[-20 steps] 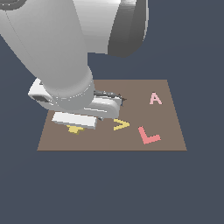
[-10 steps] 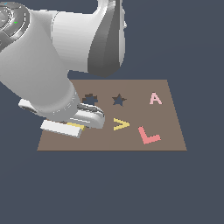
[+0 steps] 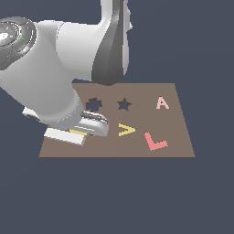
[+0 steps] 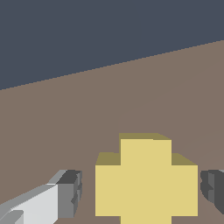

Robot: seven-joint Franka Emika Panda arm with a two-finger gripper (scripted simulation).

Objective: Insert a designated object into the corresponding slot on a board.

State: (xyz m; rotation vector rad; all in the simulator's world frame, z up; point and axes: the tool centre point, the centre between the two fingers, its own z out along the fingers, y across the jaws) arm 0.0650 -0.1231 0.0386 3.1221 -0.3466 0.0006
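Observation:
The yellow flower piece [image 4: 145, 179] lies flat on the brown board [image 3: 176, 137], near the front corner at the exterior view's left. In the exterior view only a yellow sliver [image 3: 78, 132] shows under my hand. My gripper [image 4: 141, 190] is low over the piece and open. One finger [image 4: 69, 192] stands on each side of it with a gap, not touching. The dark flower-shaped slot [image 3: 93, 105] is farther back on the board, empty and apart from the piece.
A dark star-shaped cutout [image 3: 124, 104] sits beside the slot. A yellow V piece [image 3: 126, 130], a pink L [image 3: 155, 141] and a pink A [image 3: 162, 103] lie on the board toward the exterior view's right. My arm covers the board's left part.
My arm has swung round and the hand has dropped over the yellow flower piece. The flower slot, hidden by the arm before, now shows.

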